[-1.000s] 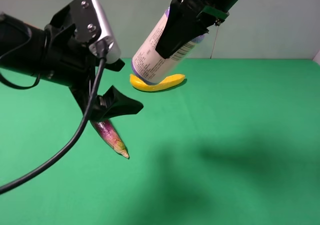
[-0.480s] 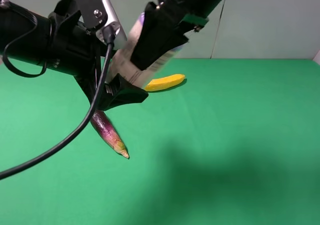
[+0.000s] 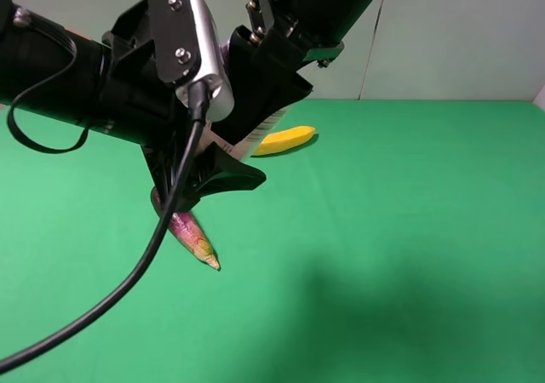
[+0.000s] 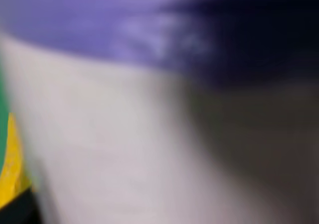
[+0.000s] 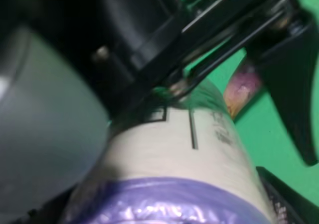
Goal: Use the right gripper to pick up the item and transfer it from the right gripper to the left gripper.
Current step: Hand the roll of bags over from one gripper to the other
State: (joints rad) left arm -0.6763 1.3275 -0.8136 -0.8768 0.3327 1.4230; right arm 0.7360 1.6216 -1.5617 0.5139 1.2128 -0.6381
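table (image 3: 409, 230): a green surface that fills most of the high view, with the shadows of the arms on it.
left arm (image 3: 60, 77): thick and black, it comes in from the left and is raised above the table.
right arm (image 3: 328, 4): black, it comes down from the top of the high view to meet the left arm.
left gripper (image 3: 241, 149): its black fingers stand on both sides of the can. Whether they already press on it cannot be told, because the left wrist view is only a blur of purple and white.
right gripper (image 3: 260, 111): its fingers are clamped on the can from above.
eggplant (image 3: 194, 238): it lies on the table with its pointed end to the front; its other end is hidden behind the left gripper.
banana (image 3: 285, 140): yellow, it lies on the table further back, well apart from the eggplant.
can (image 5: 184, 149): it is in the air above the table, tilted, between the two grippers, with a purple end and a whitish printed label.
silver-grey block (image 3: 209, 55): it is screwed on the left gripper and hides part of the can in the high view.
cable (image 3: 128, 289): thin and black, it hangs loose from the block.
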